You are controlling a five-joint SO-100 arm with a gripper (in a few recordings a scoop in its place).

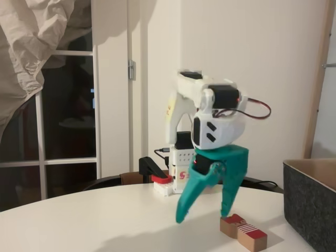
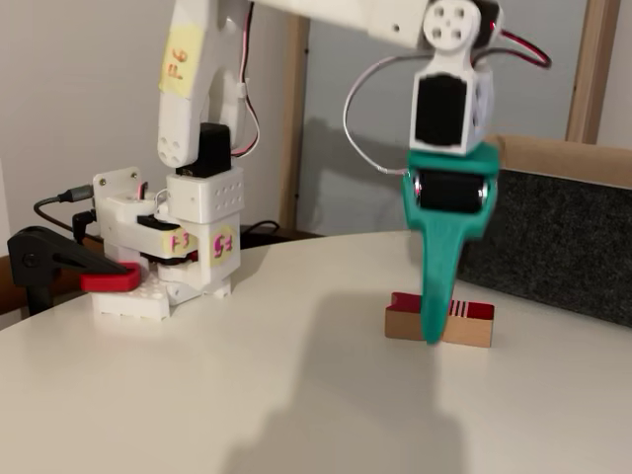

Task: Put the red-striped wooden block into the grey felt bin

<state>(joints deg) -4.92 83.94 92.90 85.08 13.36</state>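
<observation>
The red-striped wooden block (image 1: 243,231) lies flat on the round white surface (image 1: 105,220), just left of the grey felt bin (image 1: 311,205). Directly above the block hangs the teal hand (image 1: 206,216), fingers spread and released. Behind stand a pale wall (image 1: 262,52) and dark window (image 1: 68,105)

white arm (image 2: 202,89), teal gripper (image 1: 205,216), red-black cables, yellow labels, black motors

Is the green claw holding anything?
No. The open tool holds nothing; its fingers are spread just above the table, with one tip by the end of the red-striped wooden block.
</observation>
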